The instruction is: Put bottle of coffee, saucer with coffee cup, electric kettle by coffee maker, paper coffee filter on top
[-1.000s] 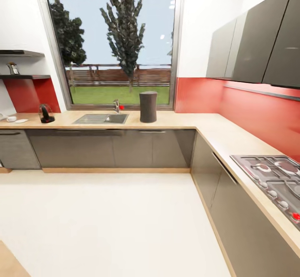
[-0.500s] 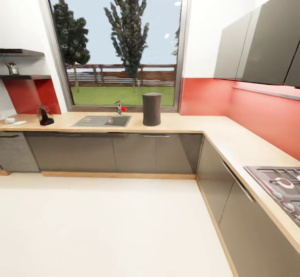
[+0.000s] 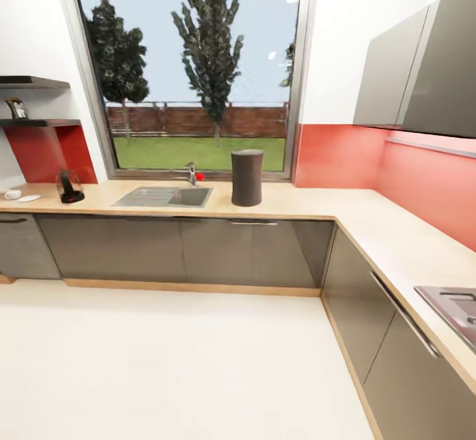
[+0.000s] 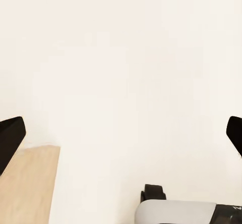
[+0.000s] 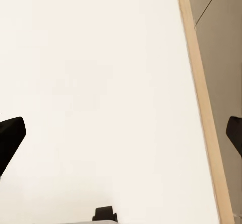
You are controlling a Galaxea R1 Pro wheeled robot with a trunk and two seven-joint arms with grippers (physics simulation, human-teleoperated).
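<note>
The robot is facing the kitchen countertop (image 3: pixel 297 203) from out on the pale floor (image 3: pixel 172 360), so nothing is within reach and both arms are hanging low, their cameras looking down at that floor. The left gripper (image 4: pixel 121 133) is showing its two dark fingertips at the 9 and 3 o'clock edges of its view, spread wide with nothing between them; the right gripper (image 5: pixel 121 133) is doing likewise, jaws fully parted and empty, which suits travel before any pick. The coffee maker (image 3: pixel 247 177) is standing as a tall dark rounded column at about 12 o'clock on the counter, just beside the steel sink (image 3: pixel 165 196) and under the window (image 3: pixel 195 69); it is already where the task wants it. Out at 9 o'clock the electric kettle (image 3: pixel 69 186), glassy with a black base, is sitting near the red backsplash (image 3: pixel 39 152), and further along the tiny white coffee cup (image 3: pixel 12 194) is resting just beside the flat white saucer (image 3: pixel 29 198), not on it. On the dark shelf (image 3: pixel 36 122) above, a small jar-like thing, probably the bottle of coffee (image 3: pixel 15 108), is too small to confirm. The countertop is matte beige wood grain over glossy grey cabinets (image 3: pixel 185 248).
</note>
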